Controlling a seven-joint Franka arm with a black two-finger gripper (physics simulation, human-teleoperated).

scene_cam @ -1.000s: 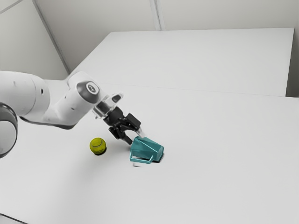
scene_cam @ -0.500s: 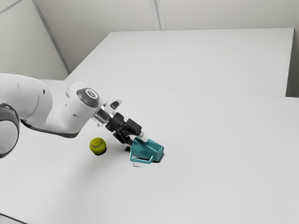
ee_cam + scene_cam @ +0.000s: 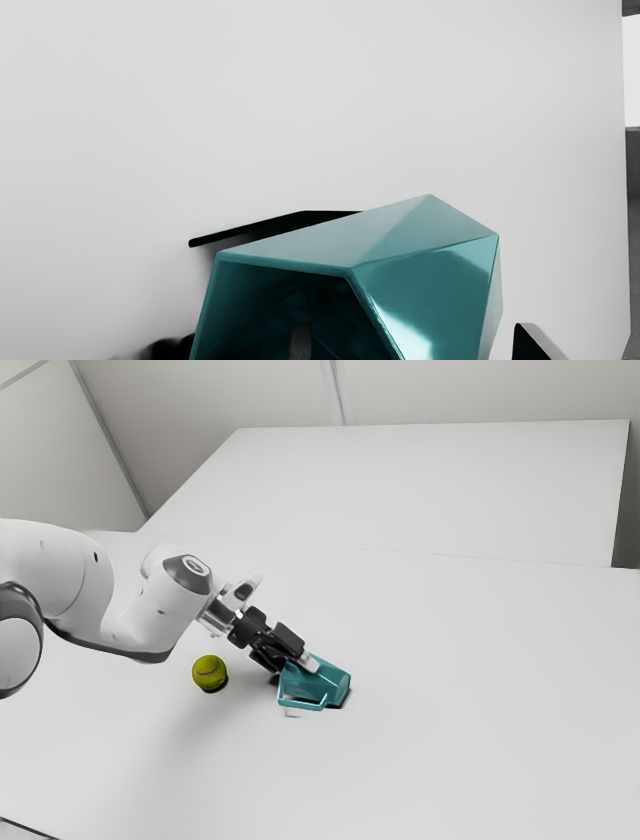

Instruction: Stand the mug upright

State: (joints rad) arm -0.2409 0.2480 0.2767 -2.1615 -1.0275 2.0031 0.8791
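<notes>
- In the exterior view, the mug (image 3: 320, 682) lies on its side upon the table (image 3: 450, 710), with its mouth toward our gripper (image 3: 297, 664) and its base toward the exterior view's right.
- If we would push forward here, we think the mug could slide away, because its wall looks smooth; its handle (image 3: 303, 704) could also catch during the turning.
- The ball (image 3: 209, 673) is near, yellow-green and round, with a seam; a wide swing of the arm might send it rolling.
- The table is plain, pale and matt.
- In the wrist view, our jaws are spread: one fingertip (image 3: 301, 344) is inside the mouth, the other outside, with the mug's wall between them.
- If we close unevenly, the wall may twist and slip, since its sides are flat, angular facets.
- The teal surface is glossy, perhaps glazed, and dark inside.
</notes>
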